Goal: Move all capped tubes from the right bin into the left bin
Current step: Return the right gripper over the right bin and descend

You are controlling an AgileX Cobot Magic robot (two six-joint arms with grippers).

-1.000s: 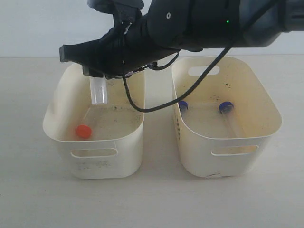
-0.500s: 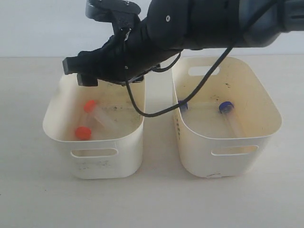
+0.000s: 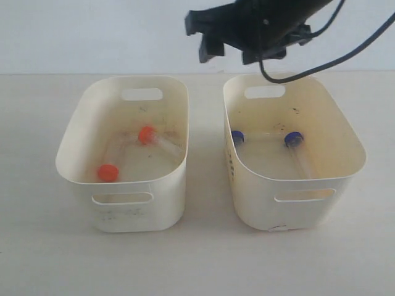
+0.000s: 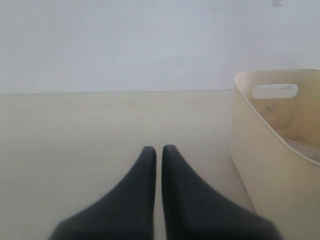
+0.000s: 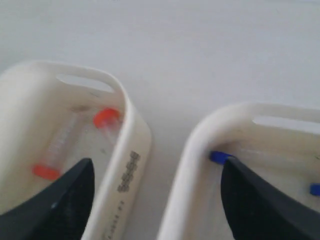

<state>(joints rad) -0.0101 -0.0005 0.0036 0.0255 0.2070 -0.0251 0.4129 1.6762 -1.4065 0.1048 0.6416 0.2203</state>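
The left bin (image 3: 162,191) holds two orange-capped tubes, one lying near its front (image 3: 108,172) and one near its middle (image 3: 147,134). Two blue-capped tubes (image 3: 237,137) (image 3: 294,139) lie in the right bin (image 3: 296,203). My right gripper (image 3: 229,50) hangs open and empty high over the gap between the bins' far ends. Its wrist view shows the gripper (image 5: 156,162) with the orange caps (image 5: 106,118) (image 5: 46,171) and a blue cap (image 5: 219,157) below. My left gripper (image 4: 159,148) is shut on nothing, low over the table beside the left bin (image 4: 270,150).
The two bins stand side by side with a narrow gap of bare table (image 3: 207,185) between them. Printed black marks (image 5: 127,172) show on the side of the bin with the orange tubes. A black cable (image 3: 345,55) hangs from the right arm above the right bin.
My right gripper let go of an orange-capped tube, which now lies in the left bin. The gripper then rose and moved right, away from over the left bin.
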